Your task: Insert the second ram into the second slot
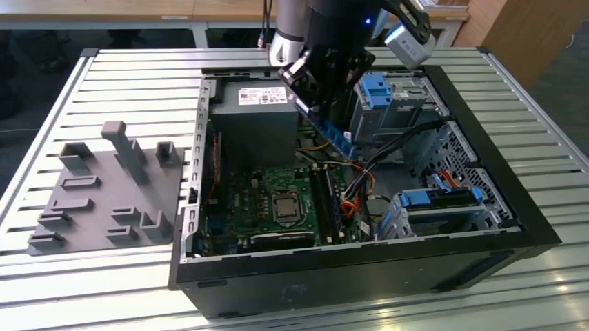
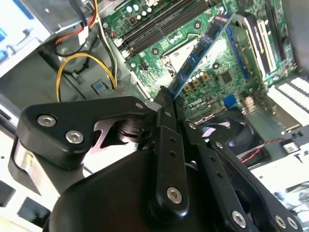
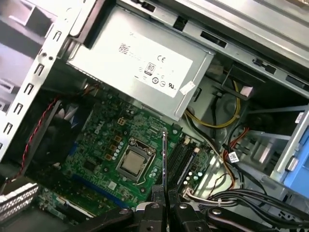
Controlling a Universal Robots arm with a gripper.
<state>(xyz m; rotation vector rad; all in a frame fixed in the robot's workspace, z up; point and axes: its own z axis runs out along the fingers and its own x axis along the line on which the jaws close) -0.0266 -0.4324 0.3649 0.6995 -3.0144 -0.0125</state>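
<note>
End effector (image 2: 166, 94) pinches ram (image 2: 200, 53) by one end, well above slots (image 1: 327, 200) at its 6 o'clock in exterior view. Probably held that way for alignment.

Arm (image 1: 287, 34): silver-grey round segment joined to a black housing with a small blue light (image 1: 368, 21). Camera box (image 1: 410, 38): pale grey, rectangular, at the wrist. Gripper (image 2: 169, 95): matte black, rounded linkage plates, slim flat fingers (image 2: 166, 135), silver screws (image 2: 73, 137) at the pivots.

held end of second ram (image 2: 199, 50) hidden in gripper (image 2: 166, 95), slots (image 1: 329, 200) perhaps indistinct
</note>
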